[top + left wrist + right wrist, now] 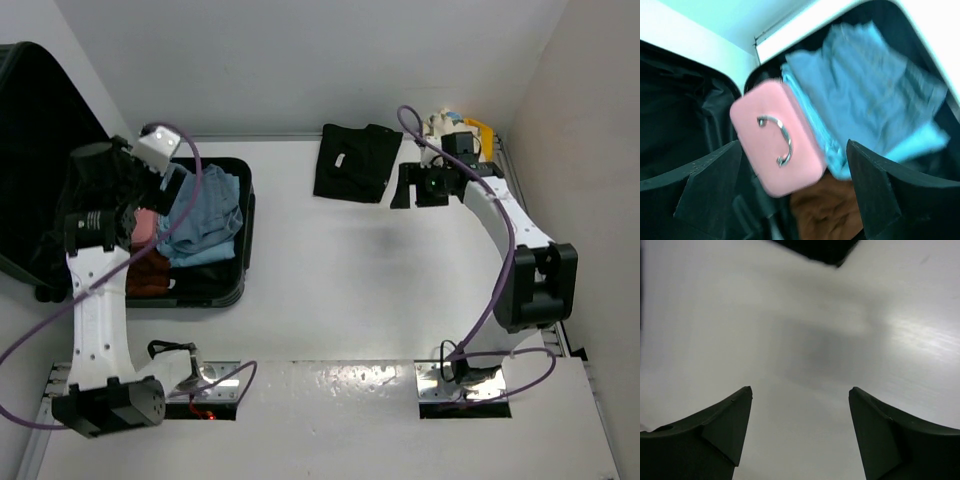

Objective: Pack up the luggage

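Observation:
The luggage (244, 235) lies open at the left, its lid leaning on the wall. Its black lining (685, 115) shows in the left wrist view. Inside are blue clothes (208, 215), a small pink case (146, 226) with a metal handle (780, 140), and a brown item (830, 210). My left gripper (140, 205) hangs open over the luggage. The pink case (777, 140) shows between its wide fingers (715, 185) without touching them. My right gripper (408, 195) is open and empty over the bare table (800, 340), just right of a folded black garment (355, 160).
A yellow and white cluster of objects (465, 128) sits at the table's back right corner. The black garment's edge (815, 250) shows at the top of the right wrist view. Walls close the table at the back and right.

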Motion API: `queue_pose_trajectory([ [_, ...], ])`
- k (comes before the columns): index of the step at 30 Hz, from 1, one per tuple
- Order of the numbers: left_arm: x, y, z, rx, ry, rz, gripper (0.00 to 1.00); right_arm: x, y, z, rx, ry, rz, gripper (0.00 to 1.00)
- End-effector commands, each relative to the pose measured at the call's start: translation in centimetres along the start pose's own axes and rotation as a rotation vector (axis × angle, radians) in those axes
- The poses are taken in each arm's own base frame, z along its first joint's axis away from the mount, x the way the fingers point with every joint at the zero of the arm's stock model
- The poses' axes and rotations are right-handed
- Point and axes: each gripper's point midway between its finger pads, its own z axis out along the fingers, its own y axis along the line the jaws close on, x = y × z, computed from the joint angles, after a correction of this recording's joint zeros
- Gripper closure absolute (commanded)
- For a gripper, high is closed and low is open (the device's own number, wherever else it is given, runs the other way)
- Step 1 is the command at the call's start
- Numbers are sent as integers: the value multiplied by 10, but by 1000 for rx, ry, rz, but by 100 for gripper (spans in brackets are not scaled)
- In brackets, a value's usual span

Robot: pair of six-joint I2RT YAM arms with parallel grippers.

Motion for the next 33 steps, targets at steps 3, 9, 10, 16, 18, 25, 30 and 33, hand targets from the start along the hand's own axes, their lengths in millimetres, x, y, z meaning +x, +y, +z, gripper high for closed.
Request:
queue_pose_trajectory([
  [3,-26,12,30,-74,45,-290,10,-102,-39,8,323,-287,-2,21],
  [9,-44,5,44,-92,33,-342,10,-163,-42,71,294,-307,166,14],
  [10,-45,3,44,-93,32,-355,10,-160,-50,91,289,-295,280,12],
  [16,-56,13,42,-163,18,-381,8,-163,-108,152,387,-342,557,9],
  [18,-54,15,41,-180,25,-391,8,-177,-118,151,441,-402,571,7],
  [25,-44,23,39,-239,72,-323,8,-142,-104,218,308,-296,607,3],
  [30,-40,30,36,-273,94,-292,8,-116,-65,258,191,-208,591,3],
  [33,-37,33,35,-296,106,-293,8,-96,-53,271,185,-151,610,4],
])
